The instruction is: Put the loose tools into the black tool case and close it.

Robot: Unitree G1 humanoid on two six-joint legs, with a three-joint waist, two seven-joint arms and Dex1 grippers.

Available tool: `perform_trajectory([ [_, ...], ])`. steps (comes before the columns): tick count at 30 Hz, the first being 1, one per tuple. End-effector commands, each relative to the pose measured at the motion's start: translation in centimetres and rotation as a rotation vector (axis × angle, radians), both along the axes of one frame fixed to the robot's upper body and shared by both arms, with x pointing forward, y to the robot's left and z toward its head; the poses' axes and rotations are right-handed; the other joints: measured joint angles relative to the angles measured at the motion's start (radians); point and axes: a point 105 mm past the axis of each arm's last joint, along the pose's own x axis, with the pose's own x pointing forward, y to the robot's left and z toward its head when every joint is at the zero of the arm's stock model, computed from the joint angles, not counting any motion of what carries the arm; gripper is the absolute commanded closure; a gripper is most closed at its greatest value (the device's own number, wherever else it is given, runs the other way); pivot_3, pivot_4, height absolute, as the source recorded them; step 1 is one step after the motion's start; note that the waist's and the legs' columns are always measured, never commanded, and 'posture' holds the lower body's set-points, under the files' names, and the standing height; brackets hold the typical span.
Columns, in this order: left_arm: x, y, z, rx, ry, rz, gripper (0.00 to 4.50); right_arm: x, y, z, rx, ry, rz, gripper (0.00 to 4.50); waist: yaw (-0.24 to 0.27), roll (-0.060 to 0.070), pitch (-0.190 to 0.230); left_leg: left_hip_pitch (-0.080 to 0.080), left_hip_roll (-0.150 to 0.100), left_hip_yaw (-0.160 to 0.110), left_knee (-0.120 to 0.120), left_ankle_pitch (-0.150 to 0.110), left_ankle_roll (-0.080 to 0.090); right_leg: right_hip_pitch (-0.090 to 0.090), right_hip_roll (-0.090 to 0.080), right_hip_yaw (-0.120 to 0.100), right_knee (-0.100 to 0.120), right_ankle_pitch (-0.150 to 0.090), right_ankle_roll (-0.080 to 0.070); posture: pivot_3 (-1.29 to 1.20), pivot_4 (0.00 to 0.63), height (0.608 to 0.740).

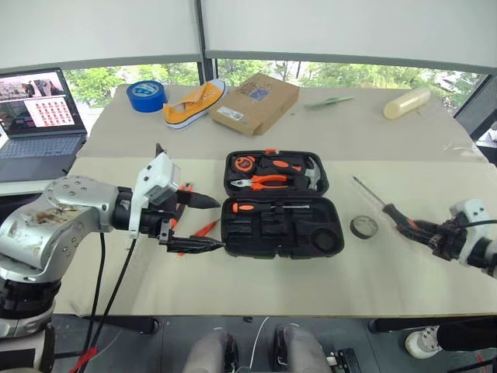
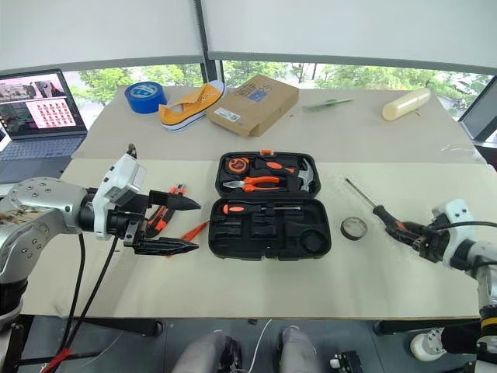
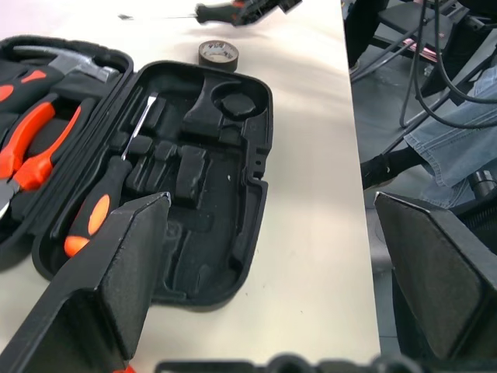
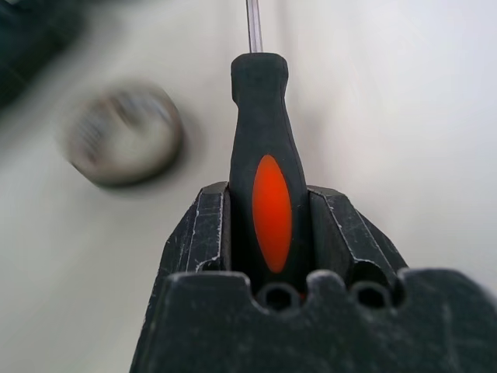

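- Beige tabletop under windows; I see the left gripper nearest, jaws spread wide and empty, at 9 o'clock of the case.
- Just behind it lie orange tools; I cannot count them.
- Right gripper is clenched on one screwdriver by its handle, at 3 o'clock of the case, still out over the table.
- One tape roll lies between that screwdriver and the case.
- Case lies open and centred: one screwdriver slotted in the near half, pliers and hammer in the far half.
- Risks, as I judge: the long shaft could catch the case rim, or knock the roll away, if I swing in low.
- At 12 o'clock, one box.
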Motion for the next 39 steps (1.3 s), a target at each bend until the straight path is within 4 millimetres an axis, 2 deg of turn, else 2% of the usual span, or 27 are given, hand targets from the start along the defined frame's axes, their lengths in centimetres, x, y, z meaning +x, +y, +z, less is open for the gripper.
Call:
perform_trajectory([
  [1, 0.4, -0.4, 0.4, 0.017, -0.056, -0.039, 0.0, -0.2, 6.0, 5.7, -0.009, -0.135, 0.293, 3.47, -0.004, 0.001, 0.001, 0.0, 0.0, 0.0, -0.001, 0.0, 0.0, 0.0, 0.0, 0.0, 0.0, 0.0, 0.0, 0.0, 0.15, 0.731],
  [3, 0.5, -0.7, 0.5, 0.014, -0.062, -0.052, 0.0, -0.7, 8.1, 6.2, -0.024, -0.121, 0.393, 3.47, -0.001, 0.0, 0.001, 0.0, 0.002, 0.0, -0.001, 0.0, -0.002, -0.001, 0.001, 0.0, 0.0, 0.0, 0.0, 0.0, 0.15, 0.731],
  [6, 0.8, -1.1, 0.6, 0.021, -0.081, -0.089, 0.0, -0.1, 11.6, 5.0, -0.225, -0.142, 0.586, 3.47, 0.004, 0.0, 0.001, 0.0, 0.001, 0.0, -0.002, 0.0, -0.002, -0.001, 0.001, -0.001, -0.001, 0.0, -0.001, 0.0, 0.15, 0.731],
  [10, 1.4, -1.8, 0.3, 0.038, -0.114, -0.112, 0.0, 1.5, 13.1, 3.4, -0.409, -0.18, 0.705, 3.47, 0.01, 0.0, 0.001, -0.001, -0.002, 0.0, -0.002, 0.0, -0.001, -0.002, 0.003, -0.001, -0.001, 0.0, 0.0, 0.0, 0.15, 0.731],
  [18, 1.1, -1.8, 0.1, 0.041, -0.116, -0.12, 0.0, 3.2, 13.0, 1.1, -0.562, -0.192, 0.777, 3.47, 0.009, -0.001, 0.001, -0.009, -0.001, 0.0, 0.0, 0.0, -0.001, -0.006, 0.004, -0.007, 0.0, 0.0, -0.001, 0.0, 0.15, 0.731],
  [22, 1.1, -1.5, -0.1, 0.045, -0.119, -0.107, 0.0, 4.0, 12.8, 0.7, -0.554, -0.165, 0.733, 3.47, 0.003, -0.001, 0.002, -0.009, -0.001, -0.001, 0.0, 0.0, -0.001, -0.006, 0.004, -0.01, 0.0, 0.0, -0.001, 0.0, 0.15, 0.731],
  [29, 1.2, -1.5, -0.2, 0.043, -0.124, -0.098, 0.0, 4.1, 13.1, 0.5, -0.518, -0.155, 0.733, 3.47, 0.002, 0.0, 0.002, -0.008, -0.001, -0.002, 0.0, 0.0, -0.001, -0.005, 0.003, -0.01, 0.0, 0.0, -0.001, 0.0, 0.15, 0.731],
  [31, 1.2, -1.5, -0.2, 0.042, -0.126, -0.097, 0.0, 3.9, 13.3, 0.5, -0.502, -0.152, 0.738, 2.45, 0.002, -0.001, 0.002, -0.008, -0.001, -0.002, 0.0, 0.0, -0.001, -0.005, 0.003, -0.01, 0.0, 0.0, -0.001, 0.0, 0.15, 0.731],
  [33, 1.3, -1.5, -0.2, 0.042, -0.127, -0.096, 0.0, 3.8, 13.5, 0.8, -0.479, -0.154, 0.741, 1.9, 0.002, -0.001, 0.002, -0.008, -0.001, -0.002, 0.0, 0.0, -0.001, -0.005, 0.003, -0.01, 0.0, 0.0, -0.001, 0.0, 0.15, 0.731],
  [35, 1.4, -1.4, -0.1, 0.041, -0.129, -0.094, 0.0, 3.7, 14.5, 2.4, -0.36, -0.165, 0.722, 1.27, 0.001, 0.0, 0.002, -0.008, -0.001, -0.003, 0.0, 0.0, -0.001, -0.004, 0.003, -0.011, -0.001, 0.0, -0.001, 0.0, 0.15, 0.731],
  [39, 1.6, -1.4, -0.2, 0.04, -0.132, -0.092, 0.0, 3.9, 15.4, 3.6, -0.275, -0.173, 0.693, 0.06, -0.001, 0.0, 0.002, -0.008, -0.001, -0.003, 0.0, 0.0, -0.001, -0.004, 0.003, -0.011, 0.0, 0.0, -0.001, 0.0, 0.15, 0.731],
])
